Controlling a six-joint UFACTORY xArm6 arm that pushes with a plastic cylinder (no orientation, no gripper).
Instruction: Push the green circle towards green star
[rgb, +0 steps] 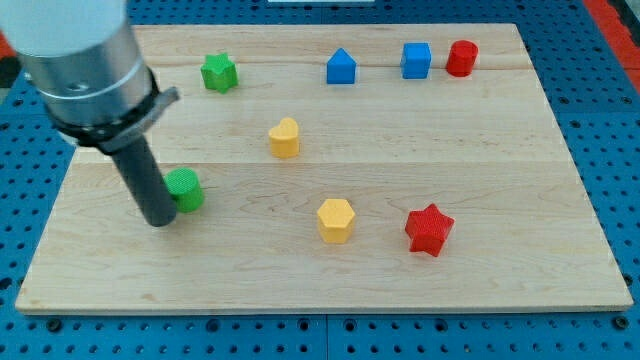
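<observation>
The green circle (186, 189) lies on the wooden board at the view's left, below the middle. The green star (219, 72) lies near the view's top left, well above the circle. My tip (160, 221) rests on the board just left of and slightly below the green circle, touching or almost touching its left side. The dark rod rises from there up to the grey arm body at the view's top left.
A yellow heart-like block (284, 137) lies between circle and star, to the right. A yellow hexagon (336, 219) and red star (429, 229) lie lower right. A blue house-shaped block (341, 67), blue cube (416, 60) and red cylinder (461, 58) line the top.
</observation>
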